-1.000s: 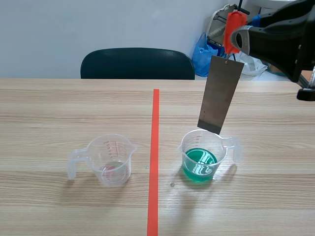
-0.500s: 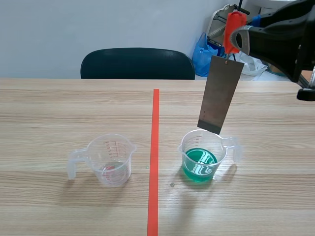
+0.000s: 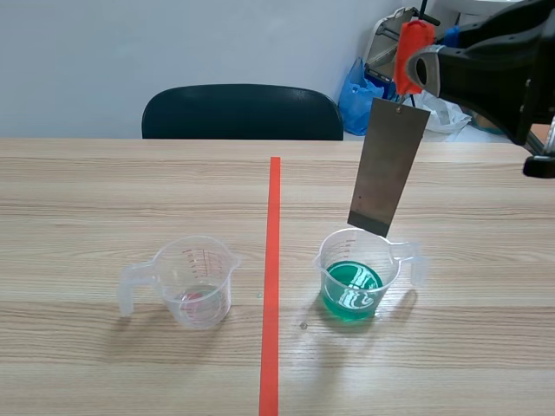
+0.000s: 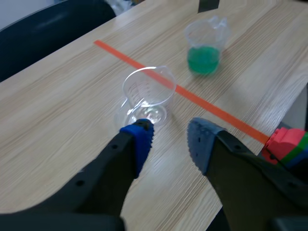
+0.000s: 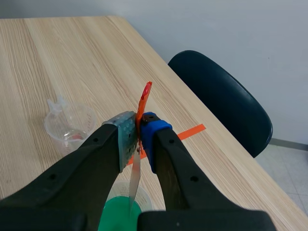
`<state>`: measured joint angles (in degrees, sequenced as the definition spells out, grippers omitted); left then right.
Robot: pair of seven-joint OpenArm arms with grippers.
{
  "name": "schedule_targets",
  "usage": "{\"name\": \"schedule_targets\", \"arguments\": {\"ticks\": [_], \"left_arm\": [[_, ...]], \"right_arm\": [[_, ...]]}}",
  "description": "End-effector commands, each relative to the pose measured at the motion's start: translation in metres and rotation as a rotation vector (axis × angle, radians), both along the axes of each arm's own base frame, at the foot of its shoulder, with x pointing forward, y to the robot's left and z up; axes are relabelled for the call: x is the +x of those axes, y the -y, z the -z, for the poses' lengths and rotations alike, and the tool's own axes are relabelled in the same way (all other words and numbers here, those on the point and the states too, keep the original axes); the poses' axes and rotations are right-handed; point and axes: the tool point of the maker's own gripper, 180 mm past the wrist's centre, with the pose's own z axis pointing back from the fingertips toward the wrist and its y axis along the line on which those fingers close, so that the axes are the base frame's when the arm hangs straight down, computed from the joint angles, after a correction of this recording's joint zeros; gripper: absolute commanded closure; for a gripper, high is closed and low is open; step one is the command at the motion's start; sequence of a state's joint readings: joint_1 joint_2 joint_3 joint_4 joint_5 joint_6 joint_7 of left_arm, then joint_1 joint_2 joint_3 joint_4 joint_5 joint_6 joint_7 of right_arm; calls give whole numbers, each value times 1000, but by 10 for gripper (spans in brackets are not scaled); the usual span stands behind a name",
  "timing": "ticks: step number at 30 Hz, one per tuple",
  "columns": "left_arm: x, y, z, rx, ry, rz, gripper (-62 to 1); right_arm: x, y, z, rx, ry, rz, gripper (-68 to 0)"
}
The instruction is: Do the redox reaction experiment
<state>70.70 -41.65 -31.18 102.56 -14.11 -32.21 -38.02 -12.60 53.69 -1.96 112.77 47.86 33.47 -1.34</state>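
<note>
metal plate point(image 3: 388, 166) hangs in the air over the right half of the worktop point(image 3: 104, 199), clear of its surface, gripped at its top by an orange-red tab point(image 3: 411, 54) that the right jaws pinch between their pads

key relation: the plate's long axis runs close to upright, slightly tilted, with the lower end nearer the tape line point(image 3: 272, 260). that lower end sits above the far rim of the green-liquid cup point(image 3: 392, 269), which stands right of the tape line toward the near edge. in the right wrist view the plate points down onto the green surface, so the cup lies straight below the right jaws; the likely next move is a plain descent, and the tilt calls for care at the rim. how far the plate stands above the liquid cannot be judged

the left jaws are nearly shut and grip nothing, above the near left part of the worktop, with the clear cup point(image 3: 186, 260) just ahead of them; the right arm is the one placed for the dip

change: none visible; plate, cups and right arm match the earlier frames
</note>
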Motion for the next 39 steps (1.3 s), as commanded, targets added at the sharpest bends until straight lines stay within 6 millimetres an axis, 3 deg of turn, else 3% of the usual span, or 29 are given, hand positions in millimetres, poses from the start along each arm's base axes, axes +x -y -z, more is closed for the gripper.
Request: {"name": "schedule_targets", "arguments": {"ticks": [1,4,22,39], "left_arm": [[5,11,-9,-63,17,47,-105],[19,22,-20,-157,32,90,-22],[110,92,0,-301,-31,193,-27],[155,197,16,-397,-113,322,-27]], "right_arm": [[-1,-3,-12,21,32,-14,-6],[-1,-3,-12,21,33,-14,-6],[-1,-3,-12,23,34,-15,-6],[-1,-3,-12,24,34,-15,-6]]}}
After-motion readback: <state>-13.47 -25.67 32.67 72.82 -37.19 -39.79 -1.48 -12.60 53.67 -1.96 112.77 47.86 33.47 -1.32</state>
